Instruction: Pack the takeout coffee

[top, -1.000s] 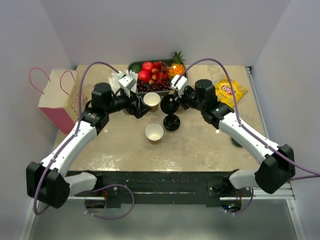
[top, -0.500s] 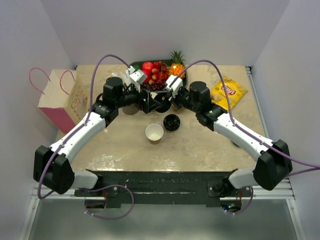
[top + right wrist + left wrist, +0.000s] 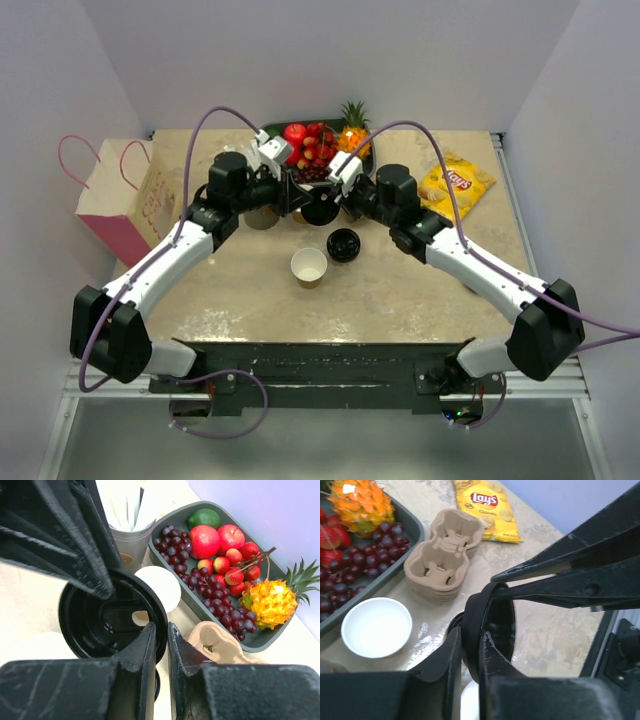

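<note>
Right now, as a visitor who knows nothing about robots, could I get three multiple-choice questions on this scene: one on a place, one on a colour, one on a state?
1. Where is the Lay's chip bag?
A) on the table, to the robot's right of the fruit tray
B) inside the paper gift bag
C) under a paper cup

2. What colour is the lid held up between the arms?
A) white
B) black
C) red

3. How is that lid held?
A) it lies loose on the table
B) only one pincer grips it
C) the left pincer and the right pincer both pinch its rim

Answers: 1 A, since the overhead view shows the yellow bag flat on the table beside the tray. 2 B, since both wrist views show it black. 3 C, since each wrist view shows its own fingers on the rim and the other pincer's too.
</note>
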`<action>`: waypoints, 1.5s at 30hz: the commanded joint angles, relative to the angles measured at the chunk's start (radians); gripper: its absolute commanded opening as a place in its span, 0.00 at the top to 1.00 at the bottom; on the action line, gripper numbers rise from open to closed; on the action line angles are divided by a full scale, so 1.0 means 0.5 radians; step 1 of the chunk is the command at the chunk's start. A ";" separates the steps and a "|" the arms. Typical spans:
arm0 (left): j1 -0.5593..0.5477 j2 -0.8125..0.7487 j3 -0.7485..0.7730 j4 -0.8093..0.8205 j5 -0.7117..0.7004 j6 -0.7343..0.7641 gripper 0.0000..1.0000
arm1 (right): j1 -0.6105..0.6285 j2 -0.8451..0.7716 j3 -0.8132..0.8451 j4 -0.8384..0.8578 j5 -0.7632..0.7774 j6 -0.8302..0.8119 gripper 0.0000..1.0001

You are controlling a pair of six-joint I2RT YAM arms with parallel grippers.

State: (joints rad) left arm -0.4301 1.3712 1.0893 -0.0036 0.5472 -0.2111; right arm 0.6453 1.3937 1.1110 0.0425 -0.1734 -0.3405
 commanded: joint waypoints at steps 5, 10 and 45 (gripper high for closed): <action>-0.014 -0.061 0.058 0.014 0.038 0.039 1.00 | 0.023 -0.029 0.097 -0.017 0.027 0.015 0.81; -0.014 -0.195 -0.012 -0.275 -0.005 0.412 1.00 | -0.078 -0.106 0.248 -0.357 -0.241 0.150 0.46; -0.971 -0.699 -1.095 0.593 -1.361 2.045 0.98 | -0.293 0.032 0.146 -0.453 -0.123 0.451 0.32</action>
State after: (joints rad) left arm -0.8917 1.0172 0.5785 0.1810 -0.0986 0.7441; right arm 0.5007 1.4448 1.2026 -0.2188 -0.2665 -0.1089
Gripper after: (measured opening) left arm 0.073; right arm 0.677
